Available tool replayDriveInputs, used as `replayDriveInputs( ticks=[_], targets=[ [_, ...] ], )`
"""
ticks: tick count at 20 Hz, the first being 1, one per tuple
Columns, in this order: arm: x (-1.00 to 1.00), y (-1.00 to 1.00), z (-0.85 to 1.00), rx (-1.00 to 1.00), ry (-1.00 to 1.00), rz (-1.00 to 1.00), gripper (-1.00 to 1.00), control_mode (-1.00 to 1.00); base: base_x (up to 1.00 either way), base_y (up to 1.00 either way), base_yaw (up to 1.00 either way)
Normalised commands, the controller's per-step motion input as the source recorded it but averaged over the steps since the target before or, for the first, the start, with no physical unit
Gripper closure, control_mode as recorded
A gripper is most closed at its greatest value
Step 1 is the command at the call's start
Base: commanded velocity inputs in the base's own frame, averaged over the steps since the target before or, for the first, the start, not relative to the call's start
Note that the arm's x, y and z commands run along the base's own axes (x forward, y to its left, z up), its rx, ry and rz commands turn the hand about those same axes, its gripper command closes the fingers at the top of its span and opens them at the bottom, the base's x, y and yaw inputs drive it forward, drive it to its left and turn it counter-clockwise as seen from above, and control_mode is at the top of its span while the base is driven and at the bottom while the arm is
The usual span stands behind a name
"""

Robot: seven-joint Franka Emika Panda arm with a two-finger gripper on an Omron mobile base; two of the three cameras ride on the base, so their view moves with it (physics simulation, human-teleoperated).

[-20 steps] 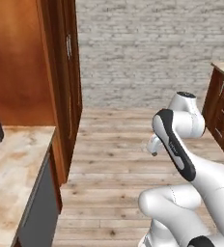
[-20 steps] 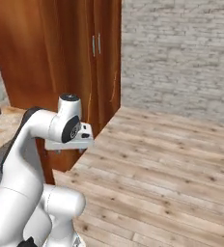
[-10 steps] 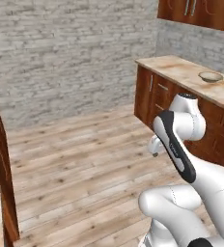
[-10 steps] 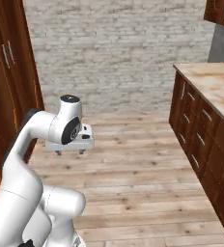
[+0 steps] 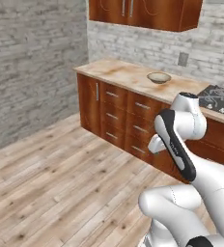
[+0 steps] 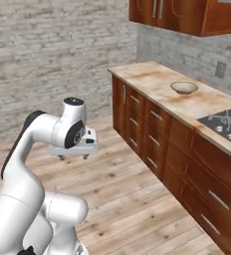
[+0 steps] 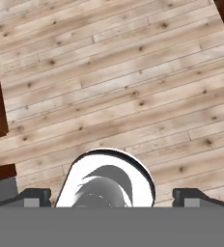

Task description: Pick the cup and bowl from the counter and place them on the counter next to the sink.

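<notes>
Now: bowl (image 5: pixel 159 77) sits upright on surface (image 5: pixel 119 73), mid-slab toward back edge, just short of stovetop (image 5: pixel 217 97); same bowl (image 6: pixel 183 87) seen from right base cam. Pincer (image 6: pixel 72 157) spread wide, holding nothing, hangs over wood floor (image 6: pixel 137 199), well apart from surface & its cabinets (image 6: pixel 152 124). Fingertips (image 7: pixel 34 197) at far sides, hand cam.
</notes>
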Motion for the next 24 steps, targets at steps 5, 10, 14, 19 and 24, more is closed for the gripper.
replayDriveInputs(
  ticks=[5, 10, 14, 19, 24],
  targets=[
    [0.0, 0.0, 0.0, 0.0, 0.0, 0.0, -1.0, 1.0, 1.0, 0.25, -0.57],
    [0.0, 0.0, 0.0, 0.0, 0.0, 0.0, -1.0, 1.0, 0.84, 0.2, -0.66],
    [0.0, 0.0, 0.0, 0.0, 0.0, 0.0, -1.0, 1.0, 0.51, 0.24, -0.77],
    [0.0, 0.0, 0.0, 0.0, 0.0, 0.0, -1.0, 1.0, 0.49, 0.38, -0.77],
    [0.0, 0.0, 0.0, 0.0, 0.0, 0.0, -1.0, 1.0, 0.75, 0.59, -0.52]
  ],
)
